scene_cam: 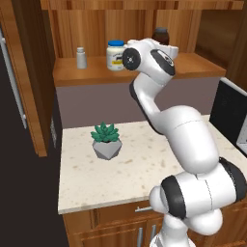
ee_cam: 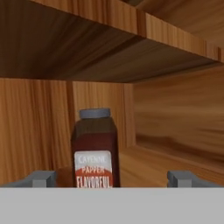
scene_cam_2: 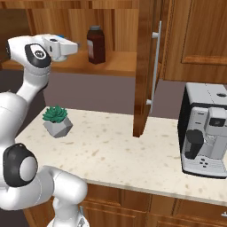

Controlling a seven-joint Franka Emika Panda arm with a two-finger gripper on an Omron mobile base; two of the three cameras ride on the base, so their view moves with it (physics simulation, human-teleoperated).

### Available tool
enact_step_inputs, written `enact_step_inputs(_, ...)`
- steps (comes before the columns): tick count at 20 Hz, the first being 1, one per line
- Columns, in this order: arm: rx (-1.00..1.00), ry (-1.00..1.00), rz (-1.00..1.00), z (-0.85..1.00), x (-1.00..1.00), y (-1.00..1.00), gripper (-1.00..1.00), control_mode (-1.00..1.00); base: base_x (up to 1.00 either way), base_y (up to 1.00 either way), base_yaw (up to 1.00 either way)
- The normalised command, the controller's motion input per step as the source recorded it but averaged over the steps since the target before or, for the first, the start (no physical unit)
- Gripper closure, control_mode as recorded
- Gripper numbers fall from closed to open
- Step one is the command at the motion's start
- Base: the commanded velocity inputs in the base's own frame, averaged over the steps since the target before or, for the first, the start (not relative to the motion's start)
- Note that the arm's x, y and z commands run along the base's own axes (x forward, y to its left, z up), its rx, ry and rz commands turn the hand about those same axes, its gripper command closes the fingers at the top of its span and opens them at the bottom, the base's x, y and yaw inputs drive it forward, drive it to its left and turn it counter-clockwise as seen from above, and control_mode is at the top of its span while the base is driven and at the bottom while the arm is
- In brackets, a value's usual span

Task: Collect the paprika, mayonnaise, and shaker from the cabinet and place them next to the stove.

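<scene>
The work surface is a pale speckled stone counter (scene_cam: 120,169) over wooden drawers, backed by a grey-brown wall panel. Above it hangs the cabinet (scene_cam: 144,67), warm brown wood, with its right door (scene_cam_2: 144,66) swung open and projecting out over the counter; the long silver bar handle (scene_cam_2: 155,66) runs along the door's edge.

Item count on the cabinet's inner shelf: one shaker (scene_cam: 81,58), one mayonnaise jar (scene_cam: 116,54), one paprika bottle (scene_cam_2: 95,44). The shaker is toward the left end of the shelf, the mayonnaise jar is near its middle, and the paprika bottle is right of the jar, set toward the back. All three stand upright and apart from each other.

Item count on the counter: one potted succulent (scene_cam: 106,141) below the shaker and the jar, and one coffee machine (scene_cam_2: 205,131) beyond the open door, to the right of the cabinet.

The gripper (ee_cam: 111,179) is at shelf level just in front of the cabinet, right of the mayonnaise jar. Its fingers (ee_cam: 41,178) are spread fully apart and grasp nothing. In the hand view the paprika bottle stands ahead, between the finger tips but nearer the left one.

Right of the paprika bottle the shelf is bare up to the cabinet's side wall. The shelf above sits low over the bottle's cap.
</scene>
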Motion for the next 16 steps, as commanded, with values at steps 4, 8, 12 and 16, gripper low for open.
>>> enact_step_inputs(4, 0.00, 0.00, 0.00, 0.00, 0.10, 0.00, -1.00, -1.00, 0.00, 0.00, 0.00)
enact_step_inputs(8, 0.00, 0.00, 0.00, 0.00, 0.03, 0.00, -1.00, -1.00, 0.00, 0.00, 0.00)
enact_step_inputs(12, 0.00, 0.00, 0.00, 0.00, 0.23, 0.00, -1.00, -1.00, 0.00, 0.00, 0.00)
enact_step_inputs(16, 0.00, 0.01, 0.00, 0.00, 0.32, 0.00, -1.00, -1.00, 0.00, 0.00, 0.00)
